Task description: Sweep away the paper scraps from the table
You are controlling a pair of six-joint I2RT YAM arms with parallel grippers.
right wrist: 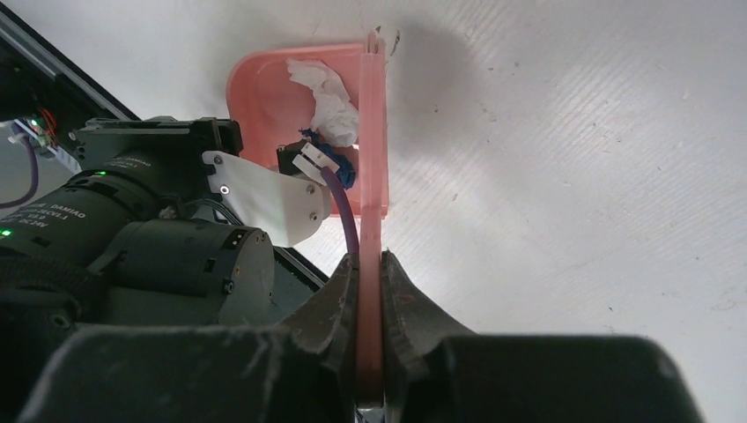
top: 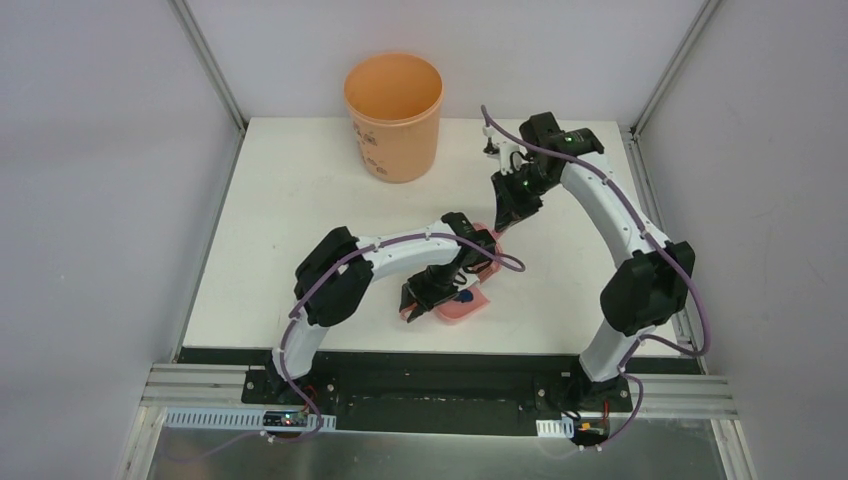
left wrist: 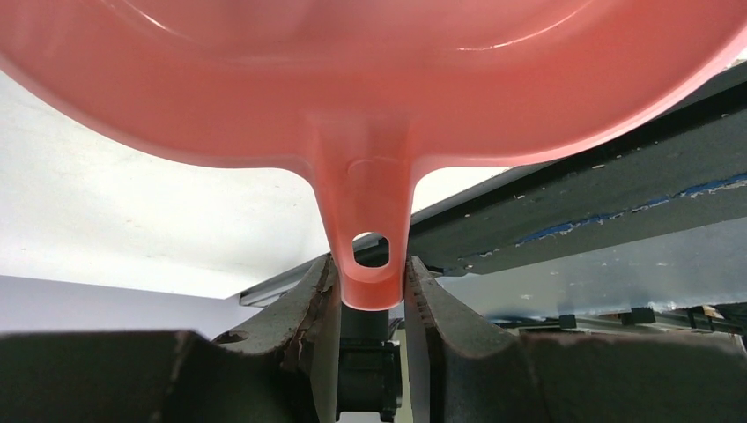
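**mo_k:** So why's the pink dustpan sitting at the near edge of the table, right in front of the arms?

**tinkerbel:** Probably because it's the catcher. The left gripper is clamped on the pan's handle, jaws pinching it from both sides by the hanging hole. That way the pan can't slide while the other arm pushes stuff in. The right gripper is squeezed tight on the thin handle of the pink hand brush, which runs right alongside one edge of the pan.

**mo_k:** And the paper scraps?

**tinkerbel:** The ones I can spot are inside the pan, a white wad with a dark blue bit next to it. I can't tell if any tiny ones are out on the table.

My guess is the sweeping's about done and the orange bucket at the far side is where the load gets tipped. I'd keep the pan level on the way or the wads roll out.
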